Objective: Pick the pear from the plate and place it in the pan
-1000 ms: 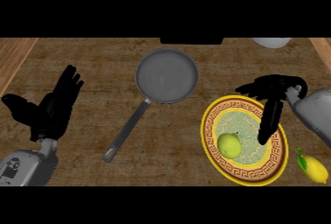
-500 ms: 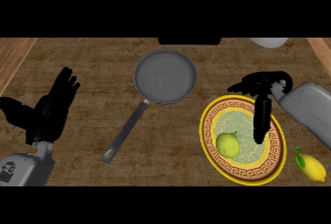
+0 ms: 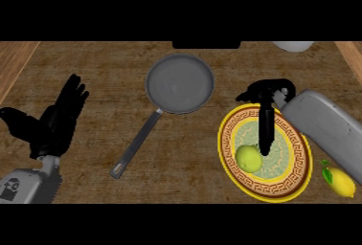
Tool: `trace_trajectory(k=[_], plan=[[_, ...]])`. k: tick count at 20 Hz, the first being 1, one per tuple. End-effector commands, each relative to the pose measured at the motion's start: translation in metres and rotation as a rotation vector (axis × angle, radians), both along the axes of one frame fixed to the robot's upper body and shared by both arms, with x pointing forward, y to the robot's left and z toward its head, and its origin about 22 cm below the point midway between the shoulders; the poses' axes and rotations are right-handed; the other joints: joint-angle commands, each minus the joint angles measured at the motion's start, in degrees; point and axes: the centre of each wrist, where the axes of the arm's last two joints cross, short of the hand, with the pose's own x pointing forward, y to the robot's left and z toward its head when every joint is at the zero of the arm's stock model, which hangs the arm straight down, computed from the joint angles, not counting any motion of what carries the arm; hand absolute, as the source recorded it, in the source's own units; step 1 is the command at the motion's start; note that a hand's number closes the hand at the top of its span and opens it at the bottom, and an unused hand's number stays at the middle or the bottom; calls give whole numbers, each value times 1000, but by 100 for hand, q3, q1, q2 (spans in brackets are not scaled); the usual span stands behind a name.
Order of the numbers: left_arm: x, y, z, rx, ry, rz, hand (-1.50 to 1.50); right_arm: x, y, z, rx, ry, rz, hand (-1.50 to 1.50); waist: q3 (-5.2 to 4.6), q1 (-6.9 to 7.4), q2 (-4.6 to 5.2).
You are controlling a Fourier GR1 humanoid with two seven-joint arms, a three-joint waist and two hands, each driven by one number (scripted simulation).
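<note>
A green-yellow pear [image 3: 249,158] lies on the left part of a yellow plate [image 3: 233,174] with a patterned rim, at the right of the counter. My right hand [image 3: 267,95] hangs over the plate's upper edge, open, its thumb pointing straight down toward the pear and ending just right of it, apart from it. The grey pan [image 3: 179,83] sits at the upper middle, its handle [image 3: 138,143] running down and left. My left hand [image 3: 53,122] rests open at the left, fingers up.
A yellow lemon [image 3: 341,181] lies right of the plate, under my right forearm. A white object [image 3: 293,46] shows at the top right edge. Lighter wooden strips border the counter at both sides.
My right hand has slid left over the plate, its thumb stretching closer to the pear. The left hand has drifted slightly down.
</note>
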Motion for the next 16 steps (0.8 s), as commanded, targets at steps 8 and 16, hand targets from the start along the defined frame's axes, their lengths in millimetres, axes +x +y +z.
trace_trajectory(k=[8, 16], plan=[[-3, 2, -9, 9, 11, 6, 0, -4, -2, -49, -174, 65, -16, -150, 5, -4, 11], [-11, 5, 7, -11, -10, -2, 0, -15, 1, -73, -190, 121, 4, -150, 5, -21, -7]])
